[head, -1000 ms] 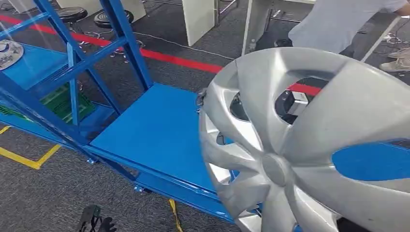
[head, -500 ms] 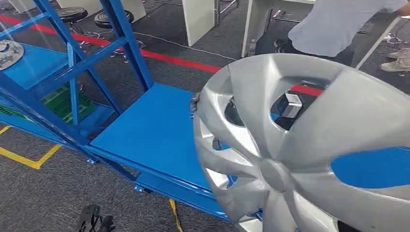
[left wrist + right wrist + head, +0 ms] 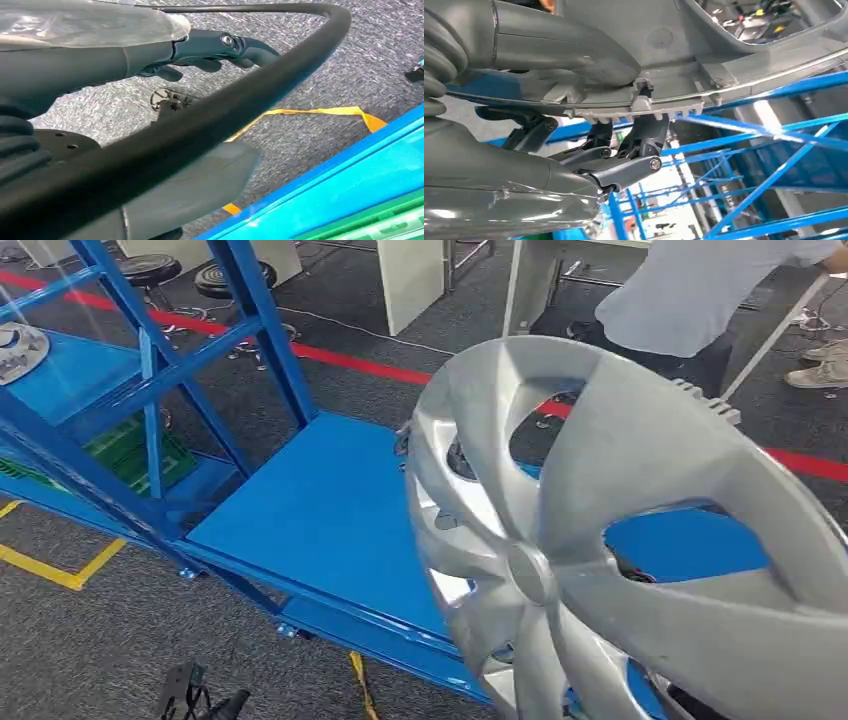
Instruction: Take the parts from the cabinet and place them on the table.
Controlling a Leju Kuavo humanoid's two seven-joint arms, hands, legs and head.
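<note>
A big silver wheel cover (image 3: 620, 540) is held up close in the head view, over the right part of the blue table top (image 3: 320, 510). My right hand (image 3: 549, 165) grips its rim: the thumb (image 3: 564, 45) presses on the grey back of the wheel cover (image 3: 684, 75), and dark fingers (image 3: 624, 167) curl under the toothed edge. My left hand (image 3: 200, 705) hangs low beside the table over the carpet, its dark fingers (image 3: 220, 50) loosely apart with nothing in them. A second wheel cover (image 3: 15, 350) lies on a shelf of the blue cabinet (image 3: 150, 370) at the left.
A person in a light shirt (image 3: 700, 290) sits beyond the table at the upper right. Stools (image 3: 150, 270) and white furniture stand behind a red floor line. A green crate (image 3: 130, 450) sits low in the cabinet. Yellow tape (image 3: 310, 112) marks the carpet.
The wheel cover has tipped and swung: its hub has shifted left and its upper rim has risen. The left hand and the cabinet are where they were.
</note>
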